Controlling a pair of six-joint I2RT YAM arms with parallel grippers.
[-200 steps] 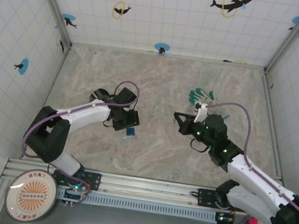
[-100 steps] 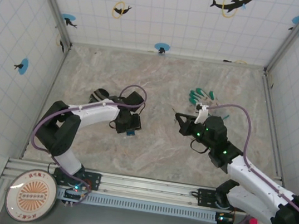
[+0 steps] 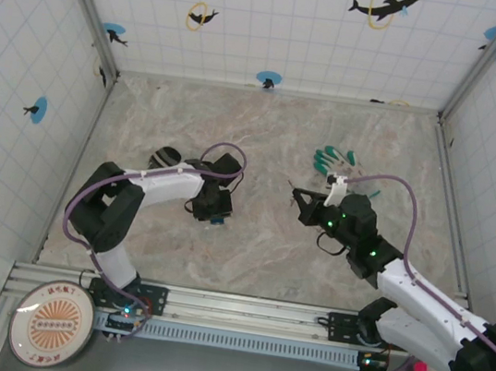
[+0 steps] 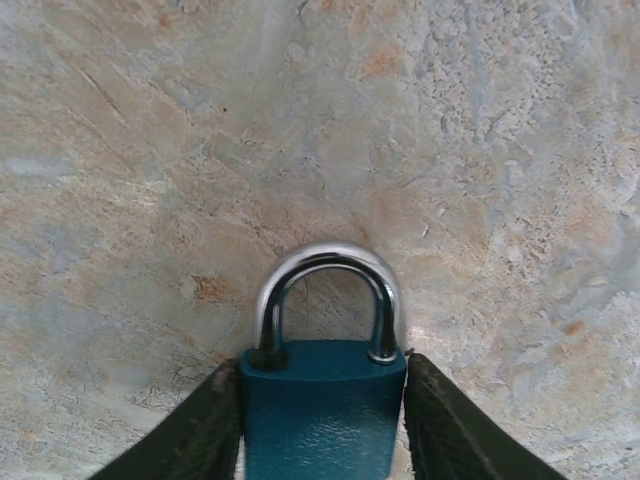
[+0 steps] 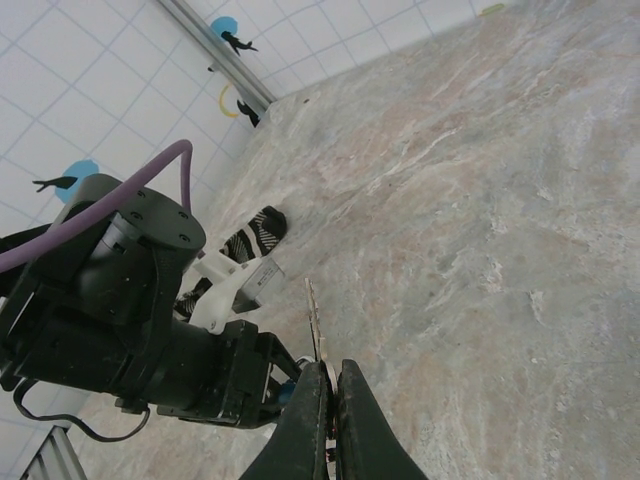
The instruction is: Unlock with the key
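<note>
While the left gripper (image 3: 214,207) is closing its jaws around the blue padlock (image 4: 322,410) on the bench (image 3: 283,135), the right gripper (image 5: 330,378), jaws pinching the key (image 5: 313,318), sits to the right, blade pointing left toward it.

Your left hand (image 3: 215,209) sits low over the marble tabletop (image 3: 276,124), left of centre, with the small blue padlock (image 3: 216,222) at its near edge. Your right hand (image 3: 299,196) hangs to its right, well apart, pointing left. Green-tipped pieces (image 3: 334,159) lie just beyond it, and a dark round object (image 3: 167,156) lies far left of the padlock.
</note>
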